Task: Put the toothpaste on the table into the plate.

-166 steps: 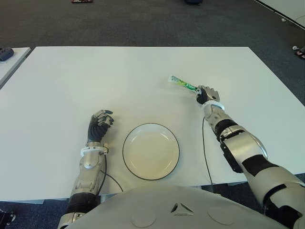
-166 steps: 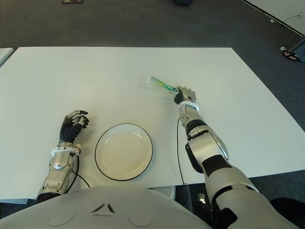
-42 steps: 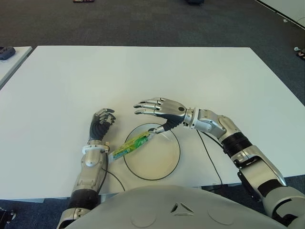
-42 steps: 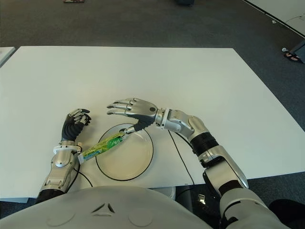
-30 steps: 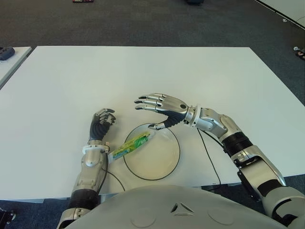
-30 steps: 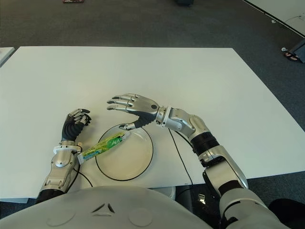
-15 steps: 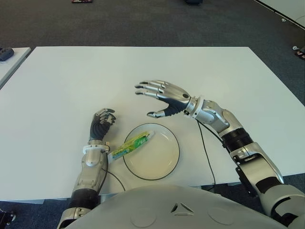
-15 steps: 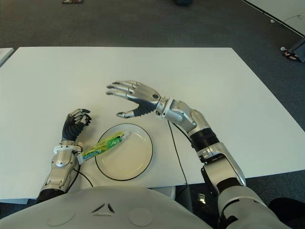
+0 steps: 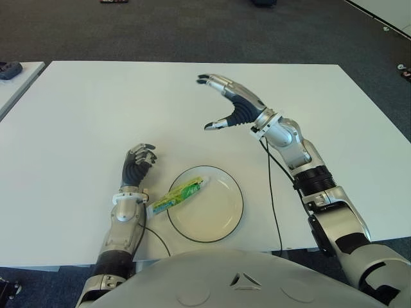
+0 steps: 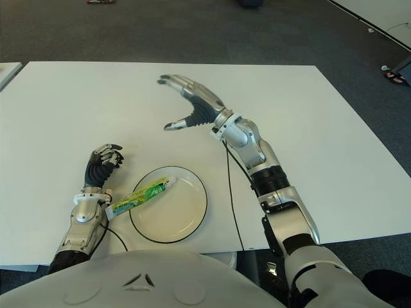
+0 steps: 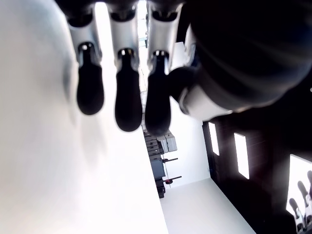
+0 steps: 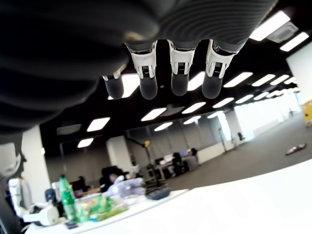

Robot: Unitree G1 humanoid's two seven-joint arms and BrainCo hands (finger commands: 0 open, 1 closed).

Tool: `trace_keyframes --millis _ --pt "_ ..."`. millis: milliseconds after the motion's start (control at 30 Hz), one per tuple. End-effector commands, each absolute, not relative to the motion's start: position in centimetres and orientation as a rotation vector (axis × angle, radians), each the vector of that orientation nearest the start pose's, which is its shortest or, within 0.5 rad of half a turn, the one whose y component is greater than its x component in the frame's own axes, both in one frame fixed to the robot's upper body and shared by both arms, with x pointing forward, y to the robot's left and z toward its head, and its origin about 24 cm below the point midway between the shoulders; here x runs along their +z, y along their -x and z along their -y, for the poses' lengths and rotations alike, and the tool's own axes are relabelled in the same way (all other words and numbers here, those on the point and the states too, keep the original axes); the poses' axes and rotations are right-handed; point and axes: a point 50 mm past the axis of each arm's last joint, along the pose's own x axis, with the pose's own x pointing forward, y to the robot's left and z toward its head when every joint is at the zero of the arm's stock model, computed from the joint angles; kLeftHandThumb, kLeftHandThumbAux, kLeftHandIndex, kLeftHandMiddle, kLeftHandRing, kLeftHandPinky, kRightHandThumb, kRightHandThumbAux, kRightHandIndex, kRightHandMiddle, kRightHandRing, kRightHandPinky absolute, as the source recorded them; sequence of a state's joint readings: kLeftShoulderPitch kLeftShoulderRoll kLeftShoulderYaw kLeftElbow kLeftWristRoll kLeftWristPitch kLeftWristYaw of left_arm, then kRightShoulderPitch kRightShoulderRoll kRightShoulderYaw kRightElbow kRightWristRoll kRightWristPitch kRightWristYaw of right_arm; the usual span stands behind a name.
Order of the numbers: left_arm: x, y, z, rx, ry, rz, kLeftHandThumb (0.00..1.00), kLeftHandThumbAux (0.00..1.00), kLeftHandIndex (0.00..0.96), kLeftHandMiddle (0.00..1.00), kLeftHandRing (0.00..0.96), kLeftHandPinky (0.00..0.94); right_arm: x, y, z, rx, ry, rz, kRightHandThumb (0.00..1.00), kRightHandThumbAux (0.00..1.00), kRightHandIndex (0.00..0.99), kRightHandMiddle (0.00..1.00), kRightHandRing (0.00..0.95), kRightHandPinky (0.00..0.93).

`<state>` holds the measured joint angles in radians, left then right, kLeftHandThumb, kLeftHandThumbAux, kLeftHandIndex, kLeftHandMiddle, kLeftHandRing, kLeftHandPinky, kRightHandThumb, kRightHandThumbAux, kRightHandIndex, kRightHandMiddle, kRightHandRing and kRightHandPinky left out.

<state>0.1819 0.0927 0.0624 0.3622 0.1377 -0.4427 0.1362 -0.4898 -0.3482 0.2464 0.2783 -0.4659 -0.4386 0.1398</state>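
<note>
One toothpaste [image 9: 176,195]: lying across the plate's [image 9: 221,221] left rim.
Right hand [image 9: 232,104]: hovering far of the plate, fingers spread, empty.
Left hand [image 9: 137,165]: curled, empty, sitting left of the plate on the desk [image 9: 77,128].

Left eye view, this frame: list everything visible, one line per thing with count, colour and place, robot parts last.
Table: one, white, fills most of the view.
Plate: one, white with a dark rim, near the table's front edge, in front of the robot.
Toothpaste: one tube, green and white, lying across the plate's left rim, cap end over the plate, tail end out over the table toward the left wrist.
Second table: one, white, far left edge, a dark object on it.
Floor: dark grey carpet beyond the table.
Left hand: one, fingers curled, empty, left of the plate.
Right hand: one, open, empty, raised above the table beyond the plate.
</note>
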Motion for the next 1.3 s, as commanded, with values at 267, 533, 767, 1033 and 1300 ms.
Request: trace_keyframes --millis 267,533,767,1033,1300 --pt "-4.0 -18.3 -19.9 0.192 -0.226 -0.137 0.704 0.718 0.43 0.593 0.603 0.584 8.3 -29.0 13.5 0.097 0.516 0.366 0.326 0.756 0.255 0.227 0.241 0.337" --pt "-3.6 -18.3 -19.9 0.195 -0.218 -0.143 0.705 0.718 0.431 0.61 0.615 0.604 6.0 -27.8 14.9 -0.126 0.257 0.281 0.676 0.731 0.41 0.42 0.412 0.454" --pt "-3.5 -18.4 -19.9 0.198 -0.212 -0.154 0.705 0.718 0.431 0.62 0.624 0.611 3.1 -26.1 14.9 -0.273 0.086 0.261 0.701 0.728 0.427 0.542 0.539 0.506" --pt "-3.6 -18.6 -20.0 0.201 -0.21 -0.151 0.705 0.718 0.43 0.607 0.61 0.587 1.1 -24.8 14.8 -0.342 0.071 0.223 0.703 0.727 0.433 0.627 0.615 0.533" --pt "-3.7 -18.7 -20.1 0.197 -0.215 -0.149 0.705 0.717 0.43 0.6 0.607 0.587 -0.1 -24.3 14.6 -0.332 0.115 0.143 0.703 0.727 0.432 0.617 0.603 0.542"
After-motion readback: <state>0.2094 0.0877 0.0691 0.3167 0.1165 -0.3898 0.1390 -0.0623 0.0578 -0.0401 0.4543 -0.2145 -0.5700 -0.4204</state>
